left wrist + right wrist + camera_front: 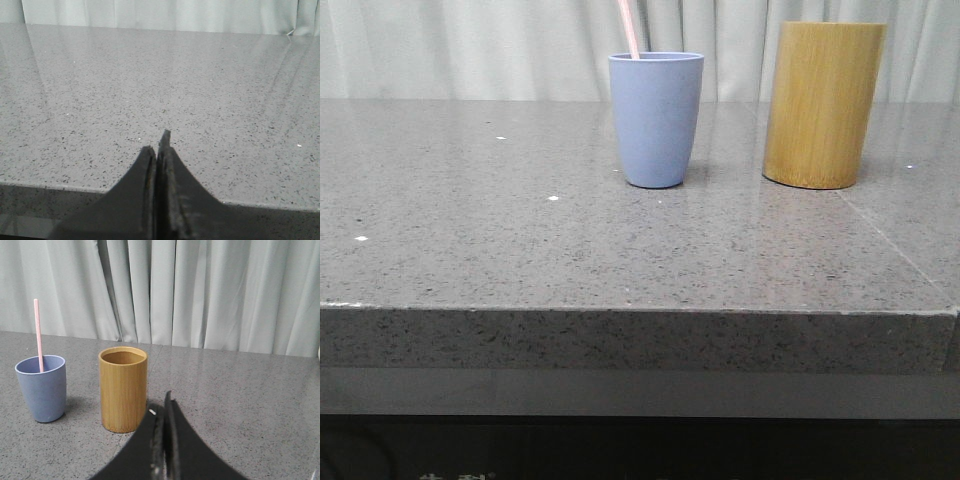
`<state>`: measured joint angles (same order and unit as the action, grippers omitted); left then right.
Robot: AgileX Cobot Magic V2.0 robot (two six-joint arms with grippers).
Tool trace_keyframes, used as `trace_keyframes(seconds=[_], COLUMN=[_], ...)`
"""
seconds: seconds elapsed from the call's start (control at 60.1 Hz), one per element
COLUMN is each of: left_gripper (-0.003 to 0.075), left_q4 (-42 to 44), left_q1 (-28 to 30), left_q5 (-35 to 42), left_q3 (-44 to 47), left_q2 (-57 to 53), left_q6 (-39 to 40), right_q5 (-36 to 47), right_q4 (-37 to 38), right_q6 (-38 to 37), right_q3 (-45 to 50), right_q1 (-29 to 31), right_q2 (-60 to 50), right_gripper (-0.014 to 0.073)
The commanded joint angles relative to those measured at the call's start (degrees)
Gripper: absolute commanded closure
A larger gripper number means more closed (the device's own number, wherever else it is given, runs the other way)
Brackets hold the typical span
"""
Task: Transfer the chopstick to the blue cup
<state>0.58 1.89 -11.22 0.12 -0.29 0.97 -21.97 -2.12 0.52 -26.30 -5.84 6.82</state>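
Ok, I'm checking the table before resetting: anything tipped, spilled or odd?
Nothing stands out. The blue cup and the bamboo holder stand upright and apart, a pink chopstick leans in the cup, and no spill shows on the table.

A speckled grey stone table (520,250) stands before pale pleated curtains (200,290) hanging behind it.

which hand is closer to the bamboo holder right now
Right. The right hand, shut, has the bamboo holder just ahead of it, with the blue cup beyond. The left hand, also shut, faces only bare table, with no holder in its view.
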Motion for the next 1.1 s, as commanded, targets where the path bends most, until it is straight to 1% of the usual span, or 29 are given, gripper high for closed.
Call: trace_keyframes(seconds=[0.0, 0.449, 0.582, 0.682, 0.782, 0.898, 0.948, 1.081], left_gripper=[0.0739, 0.0739, 0.0739, 0.0739, 0.0739, 0.0739, 0.0739, 0.0739], left_q4=[-0.58, -0.58, -0.58, -0.58, -0.58, -0.58, -0.58, -0.58], left_q1=[0.14, 0.14, 0.14, 0.14, 0.14, 0.14, 0.14, 0.14], left_q5=[5.02, 5.02, 5.02, 5.02, 5.02, 5.02, 5.02, 5.02], left_q3=[0.41, 0.41, 0.41, 0.41, 0.41, 0.41, 0.41, 0.41], left_q2=[-1.46, -1.46, -1.46, -1.46, -1.46, -1.46, -1.46, -1.46], left_q6=[0.57, 0.57, 0.57, 0.57, 0.57, 0.57, 0.57, 0.57], right_q5=[4.71, 5.42, 10.68, 16.56, 19.30, 20.10, 17.57, 17.19], right_q4=[-0.05, 0.87, 0.87, 0.62, -1.28, -5.10, -5.16, -4.94], right_q6=[0.64, 0.64, 0.64, 0.64, 0.64, 0.64, 0.64, 0.71], right_q3=[-1.39, -0.38, 6.04, 14.77, 21.68, 27.72, 27.56, 27.63], right_q1=[0.30, 0.30, 0.30, 0.65, 1.68, 3.19, 3.74, 4.78], right_q2=[0.80, 0.80, 0.80, 0.80, 0.72, 0.72, 0.72, -0.02], right_gripper=[0.0661, 0.0661, 0.0661, 0.0661, 0.0661, 0.0661, 0.0661, 0.0661])
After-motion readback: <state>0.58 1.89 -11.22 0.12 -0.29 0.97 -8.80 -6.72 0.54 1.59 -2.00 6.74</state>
